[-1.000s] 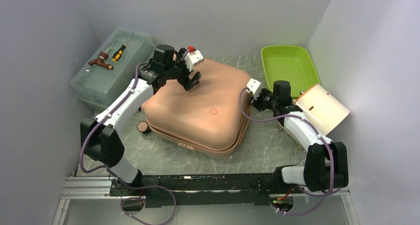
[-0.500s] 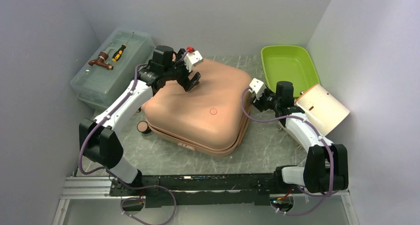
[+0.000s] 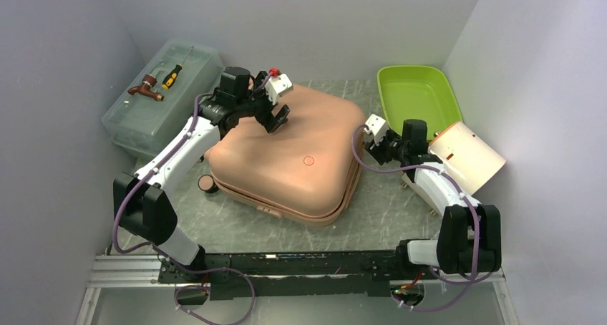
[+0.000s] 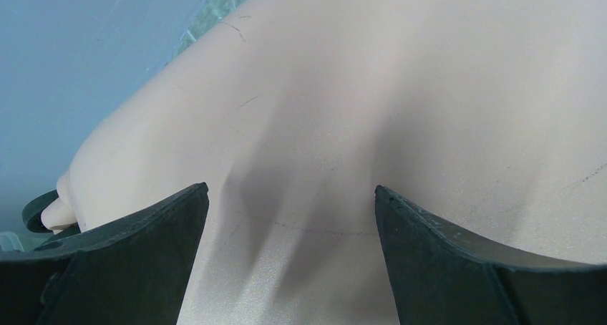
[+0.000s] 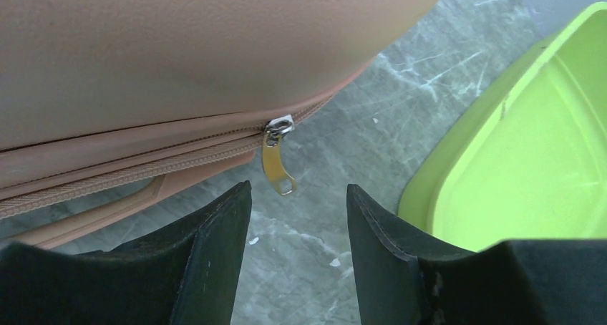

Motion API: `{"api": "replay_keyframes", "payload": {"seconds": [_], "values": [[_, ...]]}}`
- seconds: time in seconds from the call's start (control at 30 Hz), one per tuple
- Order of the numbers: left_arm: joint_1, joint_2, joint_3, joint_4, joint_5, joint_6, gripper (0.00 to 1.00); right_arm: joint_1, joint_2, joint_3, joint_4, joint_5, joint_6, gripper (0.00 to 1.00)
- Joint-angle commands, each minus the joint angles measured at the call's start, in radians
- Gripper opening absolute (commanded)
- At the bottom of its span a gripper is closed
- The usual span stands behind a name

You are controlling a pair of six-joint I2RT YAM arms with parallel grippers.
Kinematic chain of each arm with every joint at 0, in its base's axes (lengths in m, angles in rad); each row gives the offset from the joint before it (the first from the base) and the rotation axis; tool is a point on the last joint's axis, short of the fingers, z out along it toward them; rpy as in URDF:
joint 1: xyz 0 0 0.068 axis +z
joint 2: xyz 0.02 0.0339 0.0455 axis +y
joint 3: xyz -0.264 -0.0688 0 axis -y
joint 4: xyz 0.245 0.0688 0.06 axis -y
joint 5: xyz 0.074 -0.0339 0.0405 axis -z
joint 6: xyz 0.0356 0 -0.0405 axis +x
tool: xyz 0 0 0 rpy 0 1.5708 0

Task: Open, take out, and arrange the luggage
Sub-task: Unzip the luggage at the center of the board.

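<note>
Lying flat and closed mid-table (image 3: 386, 210), the luggage (image 3: 286, 160) runs its long axis from far left to near right, with the wheel (image 3: 207, 184) end to the left. The left gripper (image 3: 275, 117) is spread wide over the shell's far-left part, gripping nothing. The right gripper (image 5: 297, 196), jaws parted, faces the hanging zipper pull (image 5: 276, 169) without touching it.

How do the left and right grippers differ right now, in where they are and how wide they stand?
The left gripper is over the top shell of the luggage; the right gripper is low at its side, facing the zipper pull. The left gripper's jaws stand wide apart; the right gripper's are open but narrower. Both hold nothing.
</note>
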Motion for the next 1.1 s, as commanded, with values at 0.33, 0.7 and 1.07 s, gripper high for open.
{"api": "replay_keyframes", "payload": {"seconds": [0.33,0.7,1.07], "values": [[-0.004,0.019,-0.004,-0.079,0.007,-0.023,0.93,0.048,0.029,-0.021,0.157,0.009,0.06,0.54],[-0.004,0.013,-0.013,-0.076,0.006,-0.021,0.93,0.09,0.04,0.002,0.142,0.151,0.008,0.0],[-0.004,0.003,-0.016,-0.08,0.009,-0.017,0.93,0.064,0.093,0.13,0.032,0.188,0.067,0.0]]}}
